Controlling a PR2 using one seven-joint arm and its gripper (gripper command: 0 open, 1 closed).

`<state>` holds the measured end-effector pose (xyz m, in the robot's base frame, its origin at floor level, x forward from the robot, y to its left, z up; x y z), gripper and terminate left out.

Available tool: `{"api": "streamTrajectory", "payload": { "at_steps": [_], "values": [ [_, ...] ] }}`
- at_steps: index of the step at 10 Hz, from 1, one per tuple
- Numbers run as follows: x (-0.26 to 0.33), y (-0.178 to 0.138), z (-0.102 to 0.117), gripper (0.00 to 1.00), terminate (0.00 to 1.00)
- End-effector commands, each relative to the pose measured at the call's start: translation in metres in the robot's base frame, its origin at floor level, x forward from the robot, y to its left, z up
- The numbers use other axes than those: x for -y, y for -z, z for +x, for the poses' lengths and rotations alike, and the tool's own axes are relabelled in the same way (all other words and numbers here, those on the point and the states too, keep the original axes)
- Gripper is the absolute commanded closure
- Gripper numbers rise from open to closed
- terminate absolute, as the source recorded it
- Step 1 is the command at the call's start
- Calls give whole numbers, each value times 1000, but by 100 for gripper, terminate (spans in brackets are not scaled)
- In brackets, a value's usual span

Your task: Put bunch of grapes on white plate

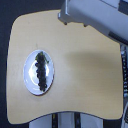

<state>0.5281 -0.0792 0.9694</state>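
Grapes [41, 71] lie on plate [29, 80], well apart from tool [67, 17].

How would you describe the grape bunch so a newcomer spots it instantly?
Start at the light wooden table and look toward the exterior view's left for the white plate. The bunch of grapes lies on it, the only dark, elongated, knobbly cluster there.

The plate [39, 73] sits on the table [80, 70], toward the exterior view's left and a little below the table's middle. The bunch of grapes [41, 70] lies on the plate, running lengthwise from the plate's upper part to its lower part. The robot arm [92, 15] hangs over the table's upper edge, up and to the exterior view's right of the plate, well apart from it.
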Motion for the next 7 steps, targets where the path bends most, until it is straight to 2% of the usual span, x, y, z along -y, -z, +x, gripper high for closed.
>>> {"api": "streamTrajectory", "payload": {
  "at_steps": [1,4,7],
  "values": [
    [144,-5,-4,0,0],
    [182,7,-26,0,0],
    [203,15,-37,0,0]
  ]
}}
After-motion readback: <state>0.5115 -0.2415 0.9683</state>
